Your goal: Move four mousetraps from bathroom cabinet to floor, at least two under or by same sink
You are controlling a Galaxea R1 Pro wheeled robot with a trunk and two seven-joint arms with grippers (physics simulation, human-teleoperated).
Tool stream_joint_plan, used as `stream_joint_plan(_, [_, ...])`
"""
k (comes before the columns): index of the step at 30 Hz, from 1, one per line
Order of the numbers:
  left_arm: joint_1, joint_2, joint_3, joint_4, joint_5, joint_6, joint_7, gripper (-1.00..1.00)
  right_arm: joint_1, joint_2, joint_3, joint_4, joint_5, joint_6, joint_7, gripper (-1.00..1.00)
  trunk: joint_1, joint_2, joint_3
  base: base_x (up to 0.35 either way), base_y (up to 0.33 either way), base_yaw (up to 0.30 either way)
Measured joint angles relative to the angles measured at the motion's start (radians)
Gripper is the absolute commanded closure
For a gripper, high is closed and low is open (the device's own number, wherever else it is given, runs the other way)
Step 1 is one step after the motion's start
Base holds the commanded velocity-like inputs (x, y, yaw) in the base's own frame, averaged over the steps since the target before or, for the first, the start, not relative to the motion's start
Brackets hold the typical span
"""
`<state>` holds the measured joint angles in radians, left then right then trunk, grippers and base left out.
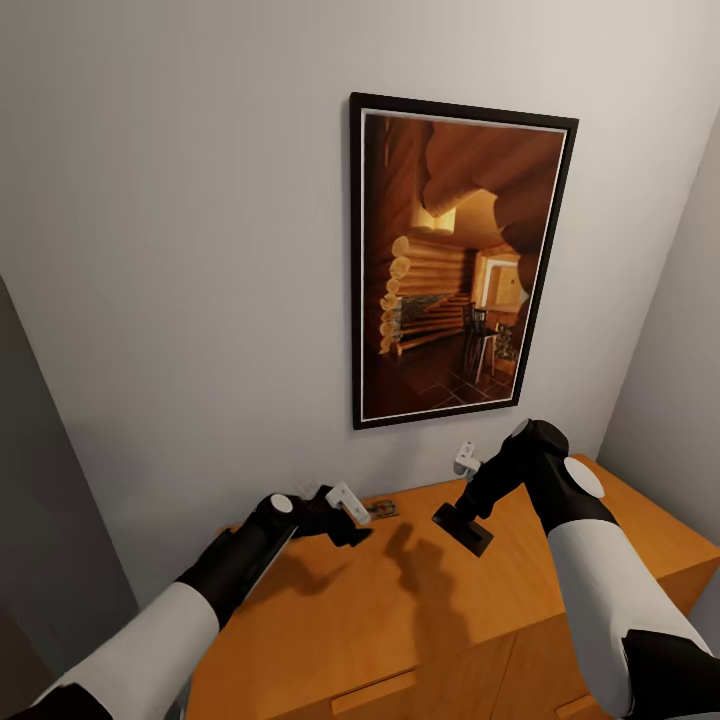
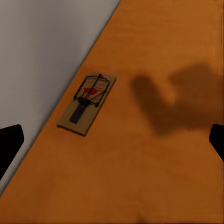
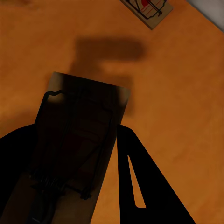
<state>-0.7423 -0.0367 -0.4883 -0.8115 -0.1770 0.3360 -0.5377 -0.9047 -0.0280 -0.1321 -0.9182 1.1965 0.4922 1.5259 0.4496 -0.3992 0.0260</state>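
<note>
Gripping one shadowed mousetrap [image 3: 77, 144], apparently, the right gripper [image 1: 462, 527] hangs above the cabinet [image 1: 400, 620]; the spread left gripper [image 1: 345, 507] faces another trap [image 2: 87, 101] at ten o'clock. None floored.

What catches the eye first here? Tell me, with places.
The tall framed picture of a log-cabin room on the grey wall dominates, hung above the orange-brown cabinet. Over its top, the right gripper holds a mousetrap lifted above the wood. Another mousetrap lies flat by the wall, ahead of the open left gripper.
</note>
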Motion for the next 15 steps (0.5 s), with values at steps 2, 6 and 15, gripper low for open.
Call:
stream_joint_plan(2, [0.000,0.002,0.010,0.000,-0.001,-0.009,-0.018,-1.00,0.000,0.000,0.000,0.000,0.000,0.000,0.000,1.00,0.000,0.000,0.000,0.000,0.000,0.000])
stream_joint_plan(6, [-0.001,0.004,0.023,0.001,-0.004,-0.020,-0.049,-1.00,0.000,0.000,0.000,0.000,0.000,0.000,0.000,1.00,0.000,0.000,0.000,0.000,0.000,0.000])
stream_joint_plan(15, [-0.004,0.012,0.030,0.001,-0.009,-0.029,-0.127,-1.00,0.000,0.000,0.000,0.000,0.000,0.000,0.000,1.00,0.000,0.000,0.000,0.000,0.000,0.000])
